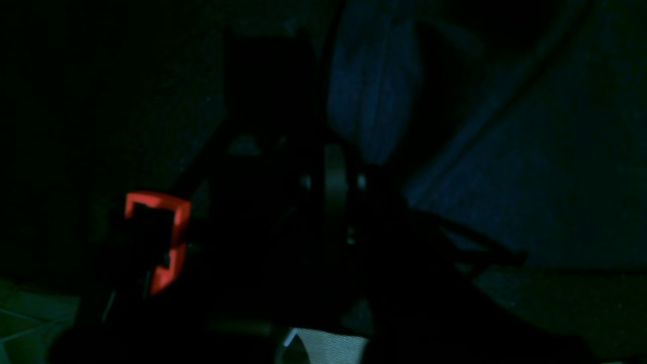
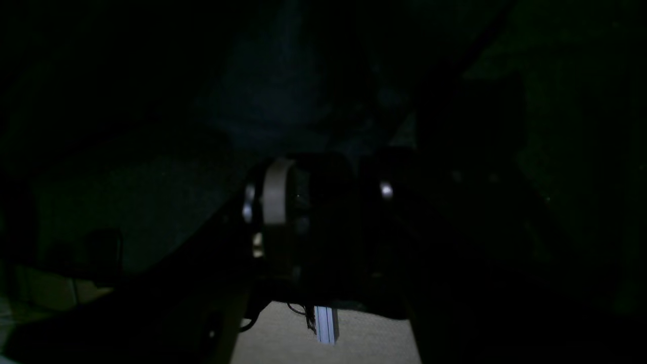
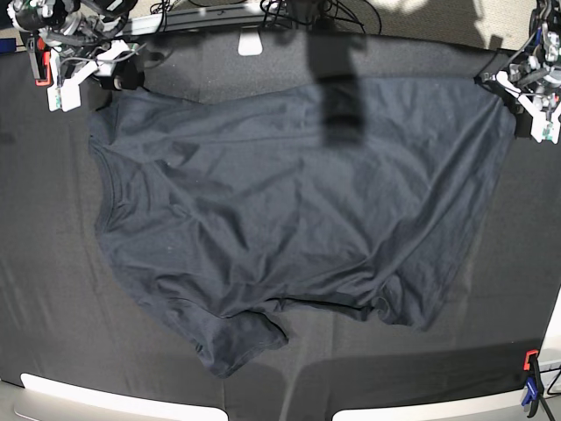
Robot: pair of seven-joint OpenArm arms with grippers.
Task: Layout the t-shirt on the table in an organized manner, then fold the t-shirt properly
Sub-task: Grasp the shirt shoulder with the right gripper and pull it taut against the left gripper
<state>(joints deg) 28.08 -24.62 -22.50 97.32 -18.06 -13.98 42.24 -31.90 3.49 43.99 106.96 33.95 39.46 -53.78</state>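
Near the front tabletop (image 3: 53, 351) edge lie a short sleeve and the hem of the t-shirt (image 3: 289, 210), which is spread across the black cloth, creased, neck toward the base view's left. Left gripper (image 3: 524, 98), at the far corner on that view's right, has jaws pressed together at the shirt's corner. Right gripper (image 3: 98, 68), at the far left corner, touches the shirt's edge; jaws are part open. A red clamp (image 3: 530, 360) grips the front edge.

red clamp (image 3: 529, 360), blue clamp (image 3: 529, 397)
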